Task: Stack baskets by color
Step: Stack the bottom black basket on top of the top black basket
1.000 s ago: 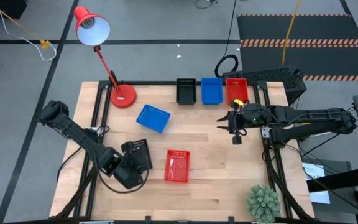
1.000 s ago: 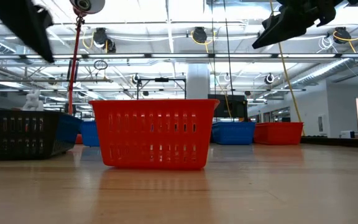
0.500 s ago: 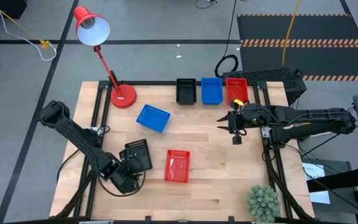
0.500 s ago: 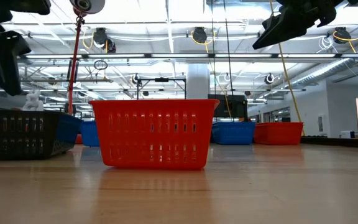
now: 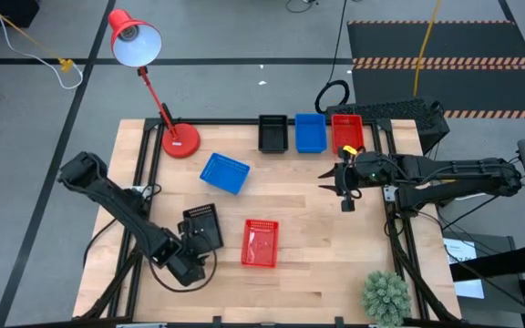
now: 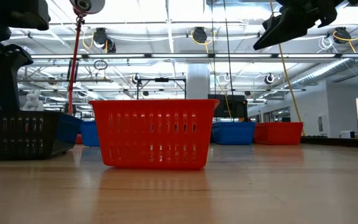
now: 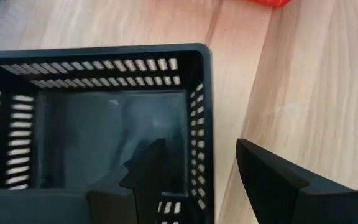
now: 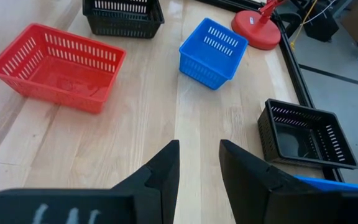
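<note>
A black basket (image 5: pixel 203 225) stands on its base near the table's left front. My left gripper (image 7: pixel 201 144) is open, slanting down over the basket's near end. One finger (image 7: pixel 146 171) is above the basket's inside and the other (image 7: pixel 269 177) is outside the wall (image 7: pixel 199 124) that faces the table's near edge. I see no touch. A blue basket (image 5: pixel 224 172) sits alone farther back. A black (image 5: pixel 272 133), a blue (image 5: pixel 310 133) and a red basket (image 5: pixel 346 133) line the far edge. My right gripper (image 5: pixel 339 186) waits open, raised over the table's right side.
A red desk lamp stands with its round base (image 5: pixel 180 140) at the far left. A green plant (image 5: pixel 386 295) is at the near right corner. Bare wood lies between the red basket and my right arm.
My left gripper has sunk toward the black basket and shifted a little toward the table's near left. It stays open. The baskets have not moved.
</note>
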Tool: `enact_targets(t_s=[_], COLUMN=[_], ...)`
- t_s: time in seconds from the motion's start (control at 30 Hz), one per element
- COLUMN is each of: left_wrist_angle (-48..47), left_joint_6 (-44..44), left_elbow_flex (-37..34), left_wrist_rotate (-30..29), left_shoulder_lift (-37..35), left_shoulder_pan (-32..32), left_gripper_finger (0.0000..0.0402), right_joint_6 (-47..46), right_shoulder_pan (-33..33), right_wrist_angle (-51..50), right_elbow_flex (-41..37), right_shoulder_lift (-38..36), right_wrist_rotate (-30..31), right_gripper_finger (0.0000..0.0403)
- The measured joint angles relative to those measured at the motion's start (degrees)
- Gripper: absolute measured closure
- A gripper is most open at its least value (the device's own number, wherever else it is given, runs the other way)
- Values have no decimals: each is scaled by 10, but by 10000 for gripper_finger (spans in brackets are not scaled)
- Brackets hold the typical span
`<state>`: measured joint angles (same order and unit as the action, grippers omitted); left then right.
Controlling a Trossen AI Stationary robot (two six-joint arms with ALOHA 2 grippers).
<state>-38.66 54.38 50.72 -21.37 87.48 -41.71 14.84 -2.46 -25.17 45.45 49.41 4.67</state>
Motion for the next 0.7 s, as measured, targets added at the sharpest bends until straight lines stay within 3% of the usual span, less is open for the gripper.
enact_targets(t_s=[0.2,0.57,0.7], left_wrist_angle=[5,6,-27], left_joint_6=[-9,-22,-21], left_elbow_flex=[0,3,33], left_wrist_rotate=[12,50,85], left_shoulder_lift=[23,25,25], left_shoulder_pan=[0,0,2], left_gripper_finger=[228,387,386], right_joint_6=[0,4,4], right_shoulder_pan=[0,0,0], right_wrist_angle=[0,0,0], right_elbow_flex=[0,0,0], right_shoulder_lift=[0,0,0], right_wrist_rotate=[0,0,0], right_gripper_finger=[293,293,293])
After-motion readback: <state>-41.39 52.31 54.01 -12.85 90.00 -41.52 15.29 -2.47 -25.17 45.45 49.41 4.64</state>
